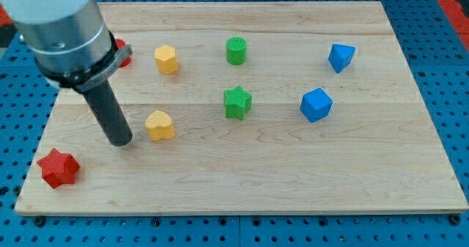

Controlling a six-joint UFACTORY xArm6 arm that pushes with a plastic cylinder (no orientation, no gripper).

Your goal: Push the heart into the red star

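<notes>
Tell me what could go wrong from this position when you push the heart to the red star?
My tip stands left of the yellow heart, on the same side as the red star. Pushing from here would likely drive the heart right, away from the star. Circling around to its right side, the rod could nudge the heart off line. A red block sits half-hidden behind the arm.

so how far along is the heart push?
Nothing done: the yellow heart sits apart from the red star. In hand: my tip stands just left of the heart, between the two. Left: get round to the heart's right side, push it down-left into the star.
</notes>
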